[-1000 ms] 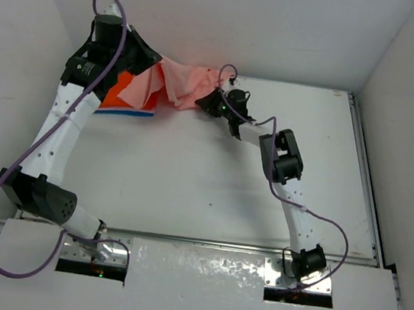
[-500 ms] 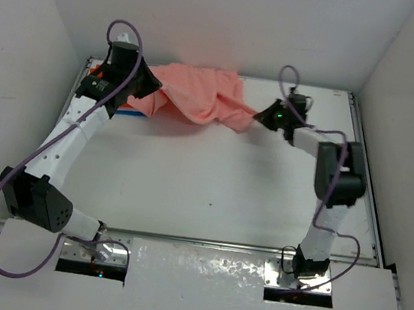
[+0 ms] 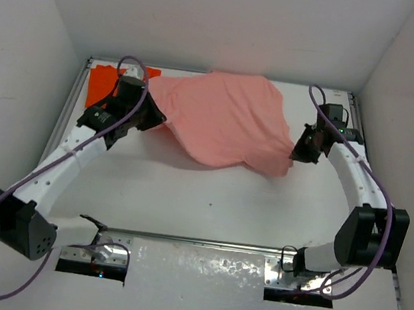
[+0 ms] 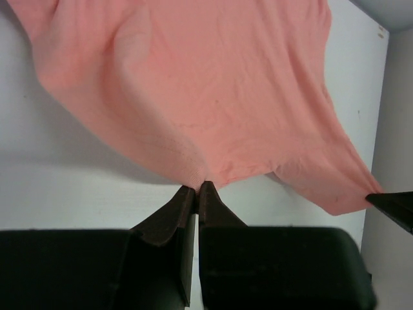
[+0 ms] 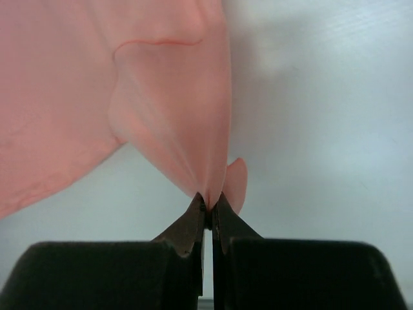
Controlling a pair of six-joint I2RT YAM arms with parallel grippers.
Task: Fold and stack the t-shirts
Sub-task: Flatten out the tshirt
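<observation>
orange t-shirt (image 3: 103, 79) partly hidden behind pink t-shirt (image 3: 223, 119), pink t-shirt cut off at both wrist views' edges

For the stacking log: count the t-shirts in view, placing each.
2. The pink t-shirt hangs between the left tool and right tool; the orange t-shirt lies far left on the table. Others may hide beneath.

The top external view looks down from above and behind the arm bases at the near edge, taking in the whole table (image 3: 208, 201) out to the far wall. The wrist views sit close behind the left gripper (image 4: 197, 188) and the right gripper (image 5: 208, 199), each facing forward into the salmon-pink t-shirt (image 3: 227, 119), which all three views share.
</observation>
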